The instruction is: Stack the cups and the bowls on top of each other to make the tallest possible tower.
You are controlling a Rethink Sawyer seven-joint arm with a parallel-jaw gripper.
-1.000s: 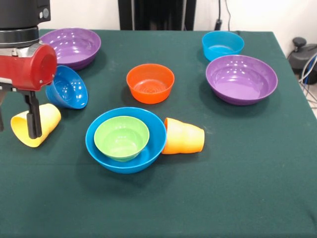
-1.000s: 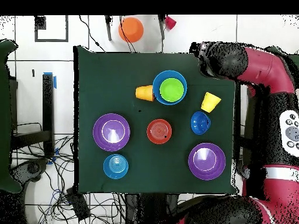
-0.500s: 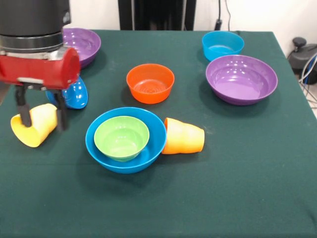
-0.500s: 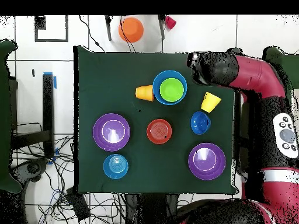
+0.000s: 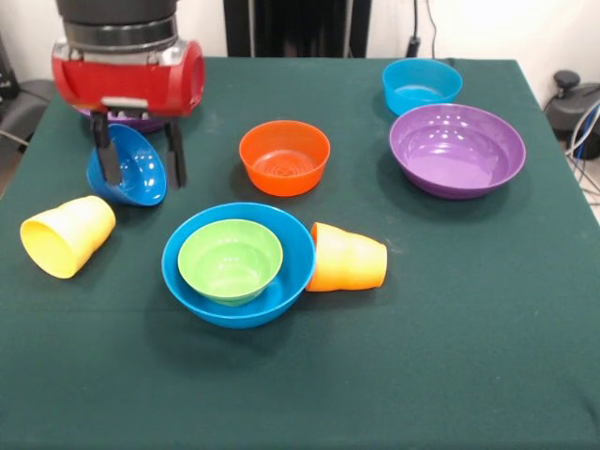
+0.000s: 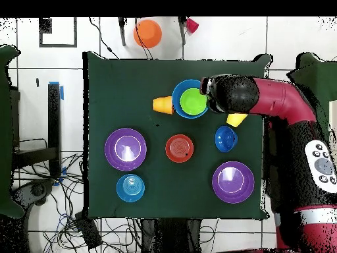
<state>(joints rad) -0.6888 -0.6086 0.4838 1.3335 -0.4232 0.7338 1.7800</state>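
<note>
The table [image 5: 469,375] is seen closely and obliquely from its near edge in the front view, while in the overhead view the whole cloth, surrounding floor [image 6: 39,79] and arm [image 6: 276,102] are seen straight down.

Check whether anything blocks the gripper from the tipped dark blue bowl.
Nothing visible does. In the front view the open gripper hangs with its fingers either side of the dark blue bowl; whether they touch it I cannot tell. The yellow cup lies apart, nearer the camera.
</note>
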